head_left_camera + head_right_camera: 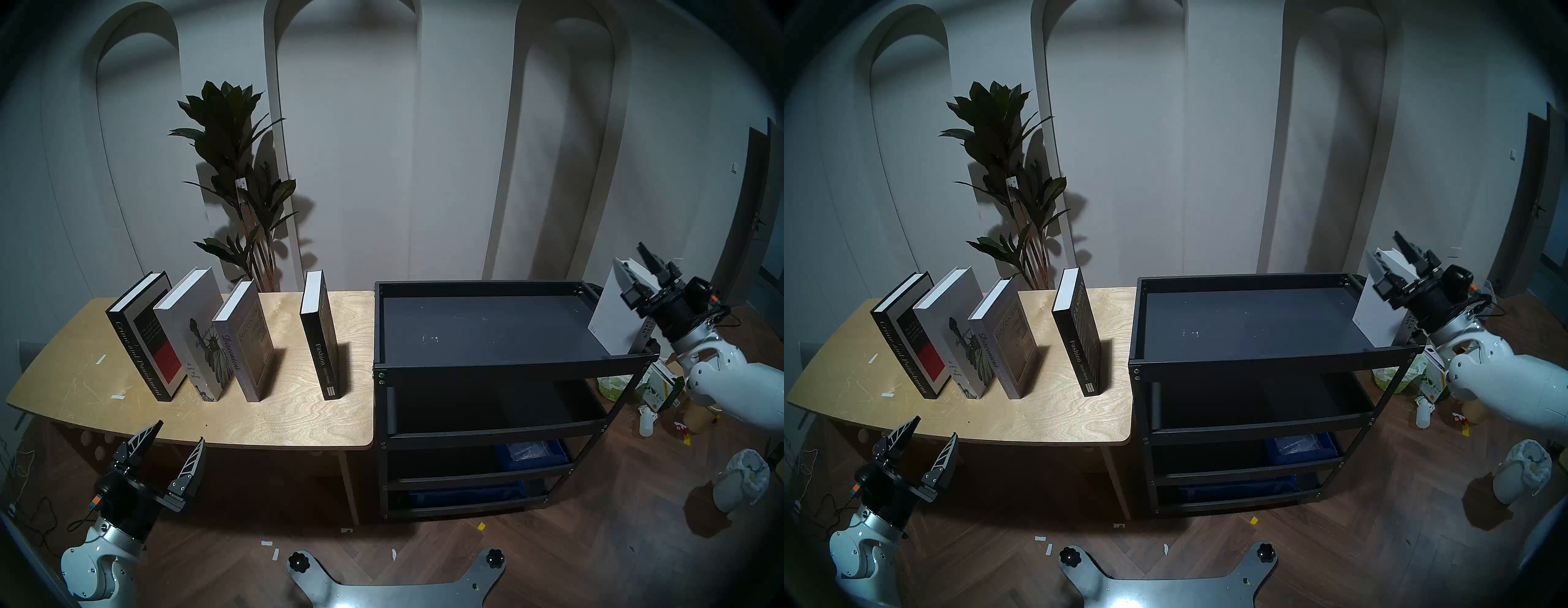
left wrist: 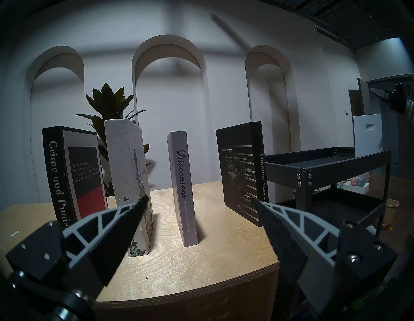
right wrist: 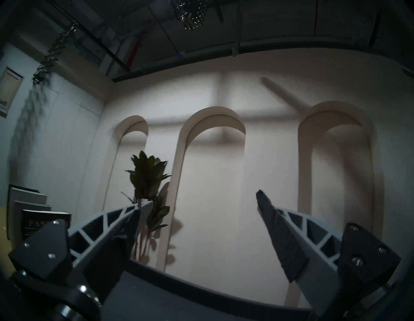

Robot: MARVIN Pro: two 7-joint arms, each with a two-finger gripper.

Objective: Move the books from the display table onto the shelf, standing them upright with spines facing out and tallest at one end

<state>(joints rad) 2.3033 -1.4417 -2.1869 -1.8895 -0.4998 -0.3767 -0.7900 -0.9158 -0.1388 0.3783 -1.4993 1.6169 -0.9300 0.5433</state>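
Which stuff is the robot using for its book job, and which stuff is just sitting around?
For the job:
- "Crime and Punishment"
- Statue of Liberty book
- "Discontent"
- "Fashion"
- white book on the rack's top tier
- wooden table
- black metal rack

Just lying about:
- potted plant
- bin
- floor clutter

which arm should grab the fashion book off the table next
Probably the left. The left gripper is open and empty at the display table's near edge, facing the row with the Fashion book. The right gripper is beyond the shelf's far end, beside the white book.
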